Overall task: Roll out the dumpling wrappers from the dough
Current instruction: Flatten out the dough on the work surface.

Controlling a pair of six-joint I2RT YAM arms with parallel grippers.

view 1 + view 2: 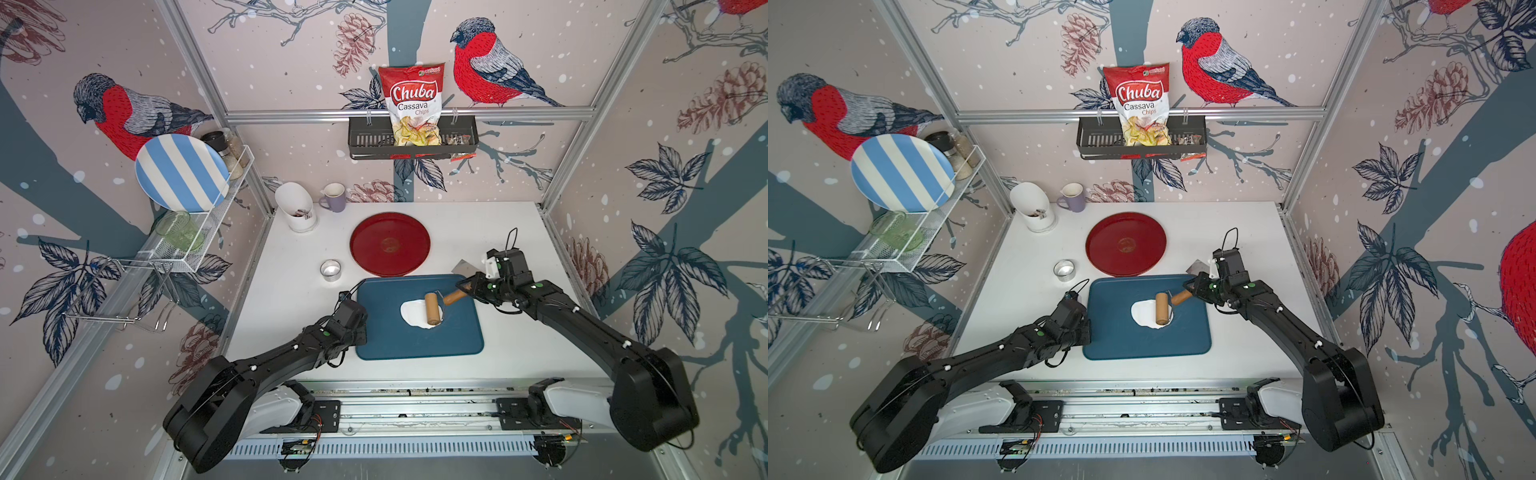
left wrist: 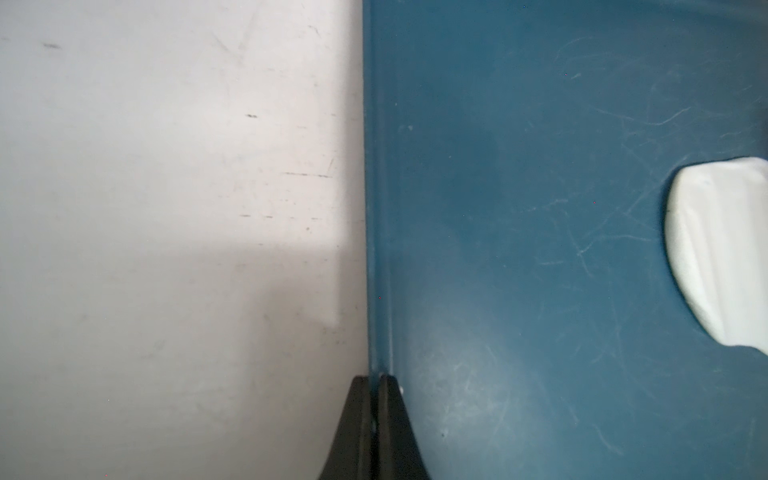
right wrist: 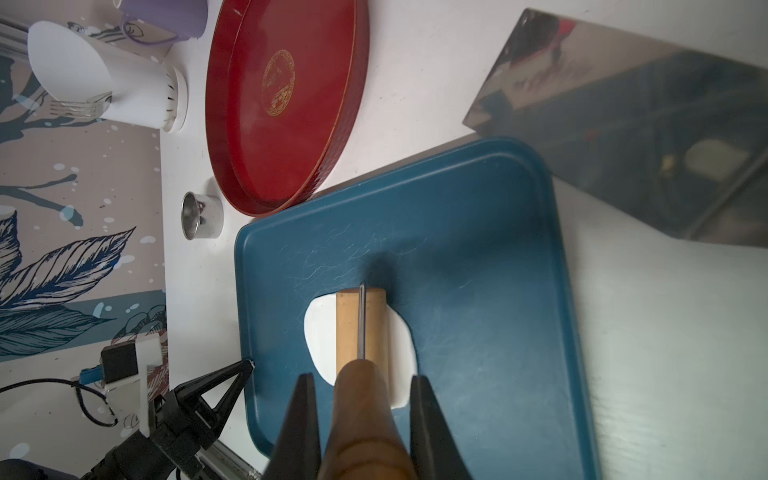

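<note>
While clamped on the wooden handle [image 1: 454, 296] of the rolling pin [image 1: 432, 308], stands narrow at the right tool [image 3: 362, 376], one finger pressed to each side of the handle. Holds the roller down across the dough [image 1: 411, 313], over the right part of it. Find the dough as a flattened white sheet with an uneven outline, near the middle of the blue tray [image 1: 415, 345].

At the left tool [image 2: 377, 378]: closed, tips pinched on the raised rim along the tray's left edge, well apart from the dough.

On the desk [image 1: 291, 316] beyond the tray:
- red plate [image 1: 390, 244] at the tray's far edge; touching or only overlapping in view, cannot tell.
- metal ring cutter [image 1: 331, 270] left of the plate, apart from plate and tray.
- steel scraper [image 3: 623, 124] beside the tray's far right corner.
</note>
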